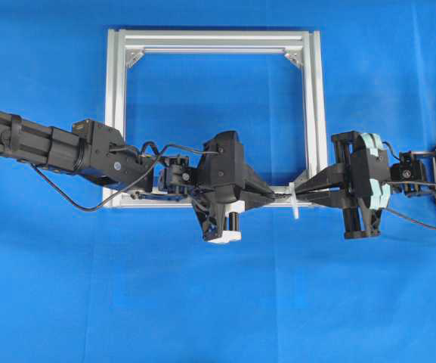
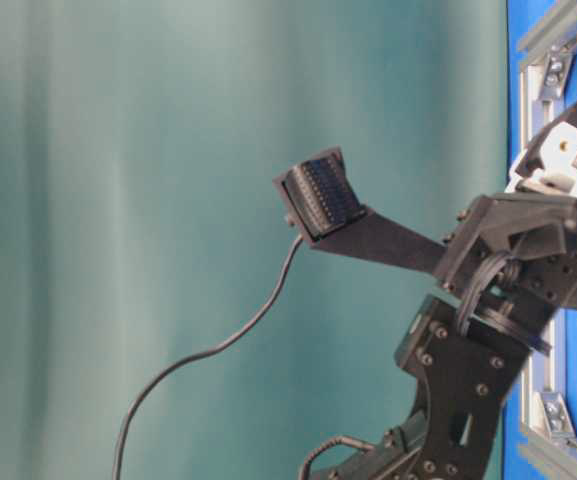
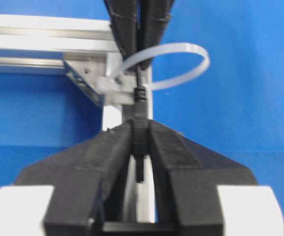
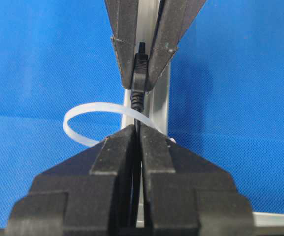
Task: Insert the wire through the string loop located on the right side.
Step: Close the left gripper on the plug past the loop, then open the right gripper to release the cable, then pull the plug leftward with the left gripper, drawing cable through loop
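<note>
In the overhead view the left arm reaches in level from the left edge across the near rail of the silver frame (image 1: 214,38), its wrist pointing rightward. The left gripper (image 3: 141,135) has its fingers pressed in on the small dark plug tip of the wire (image 3: 140,110); that camera shows the plug pinched between the pads, with the thin cable running on toward the far gripper.

The wire looks light and very limp, so it likely droops wherever it is unsupported. The moulded plug seems the stiffest place to grip, and both grips sit close to it.

Right of that, at the frame's near right corner, the string loop (image 3: 181,64) stands as a pale, thin, springy band; the wire passes through it.

Farthest right, the right arm comes in level from the right edge, pointing leftward. The right gripper (image 4: 139,135) is pinched tight on the thin cable just behind the plug, tip to tip with the left.
</note>
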Controlling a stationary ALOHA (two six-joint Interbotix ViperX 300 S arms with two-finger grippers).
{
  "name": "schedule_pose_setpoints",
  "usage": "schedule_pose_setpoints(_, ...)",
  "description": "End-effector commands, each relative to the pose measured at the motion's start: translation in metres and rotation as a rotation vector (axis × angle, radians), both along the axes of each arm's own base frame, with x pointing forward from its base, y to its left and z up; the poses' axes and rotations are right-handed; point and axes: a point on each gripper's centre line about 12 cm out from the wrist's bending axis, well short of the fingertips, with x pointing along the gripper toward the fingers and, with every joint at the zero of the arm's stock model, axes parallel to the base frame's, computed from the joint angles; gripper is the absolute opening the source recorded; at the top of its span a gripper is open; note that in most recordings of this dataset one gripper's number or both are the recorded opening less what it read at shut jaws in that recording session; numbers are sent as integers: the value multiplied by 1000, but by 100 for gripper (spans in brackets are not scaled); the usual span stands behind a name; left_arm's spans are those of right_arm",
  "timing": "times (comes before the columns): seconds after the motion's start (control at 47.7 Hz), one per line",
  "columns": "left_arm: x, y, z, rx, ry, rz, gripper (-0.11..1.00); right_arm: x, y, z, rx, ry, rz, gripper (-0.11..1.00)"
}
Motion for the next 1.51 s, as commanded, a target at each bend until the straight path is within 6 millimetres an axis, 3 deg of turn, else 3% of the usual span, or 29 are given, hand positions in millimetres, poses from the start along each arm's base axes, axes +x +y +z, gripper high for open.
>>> schedule_pose_setpoints(0.0,7,1,18,0,-49,0,8,4,1,5,1,-26,2,-4)
schedule_pose_setpoints(0.461,7,1,18,1,-48,-1,8,1,2,2,-12,8,22,-3)
schedule_pose_setpoints(0.545,7,1,18,1,-48,-1,8,1,2,2,-8,11,20,1)
schedule_pose_setpoints(0.65,7,1,18,1,-48,-1,8,-1,2,1,-6,20,18,17)
schedule_pose_setpoints(0.859,7,1,18,1,-48,-1,8,-5,1,0,-6,25,17,82)
schedule_pose_setpoints(0.943,7,1,18,2,-48,-1,8,-6,1,0,-4,25,16,96)
schedule_pose_setpoints(1.216,6,1,21,3,-52,-2,8,-6,1,1,-5,20,17,94)
schedule_pose_setpoints(1.488,-15,-3,24,5,-30,-14,8,-6,1,1,-7,22,18,94)
